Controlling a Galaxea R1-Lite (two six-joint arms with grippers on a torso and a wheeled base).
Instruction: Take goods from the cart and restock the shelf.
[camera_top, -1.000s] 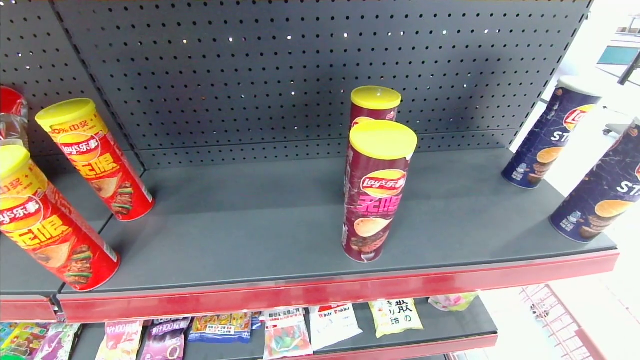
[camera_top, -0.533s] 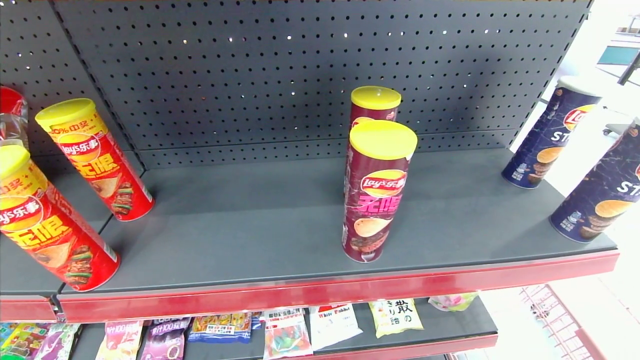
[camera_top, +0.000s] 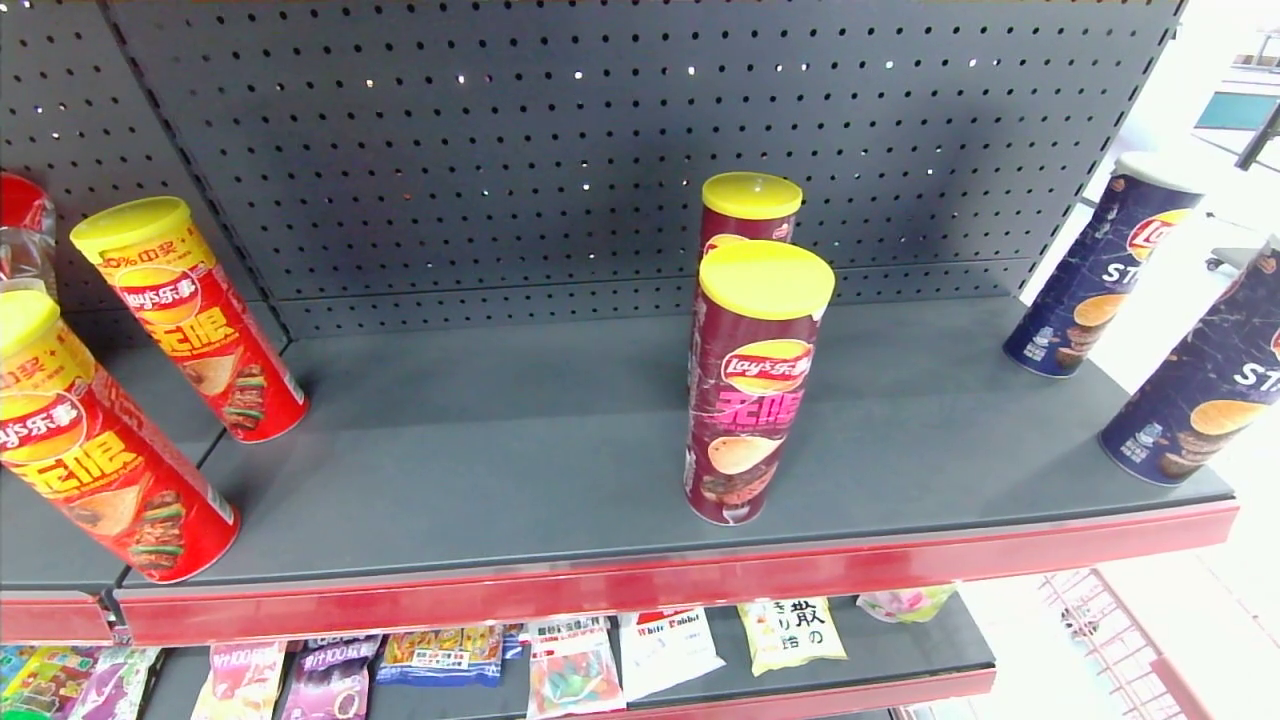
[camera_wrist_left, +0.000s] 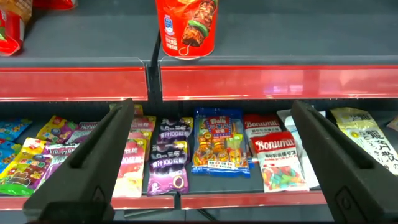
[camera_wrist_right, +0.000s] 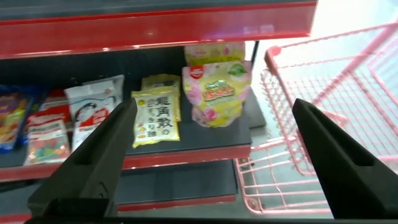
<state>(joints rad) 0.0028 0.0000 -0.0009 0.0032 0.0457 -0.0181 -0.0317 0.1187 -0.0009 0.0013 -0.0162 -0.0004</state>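
Note:
A dark grey shelf (camera_top: 520, 450) with a red front edge carries upright chip cans: two red ones (camera_top: 190, 315) at the left, two maroon ones (camera_top: 755, 385) in the middle, two navy ones (camera_top: 1095, 270) at the right. My left gripper (camera_wrist_left: 208, 155) is open and holds nothing; it faces the lower shelf of candy bags (camera_wrist_left: 214, 146), below a red can (camera_wrist_left: 186, 28). My right gripper (camera_wrist_right: 208, 155) is open with nothing in it, facing snack bags (camera_wrist_right: 155, 118) on the lower shelf, with the pink wire cart (camera_wrist_right: 329, 112) beside it.
A perforated back panel (camera_top: 600, 140) closes the shelf behind. Bare shelf floor lies between the red and maroon cans, and between the maroon and navy cans. A lower shelf (camera_top: 900, 650) holds several snack bags. The pink cart (camera_top: 1120, 640) stands at the lower right.

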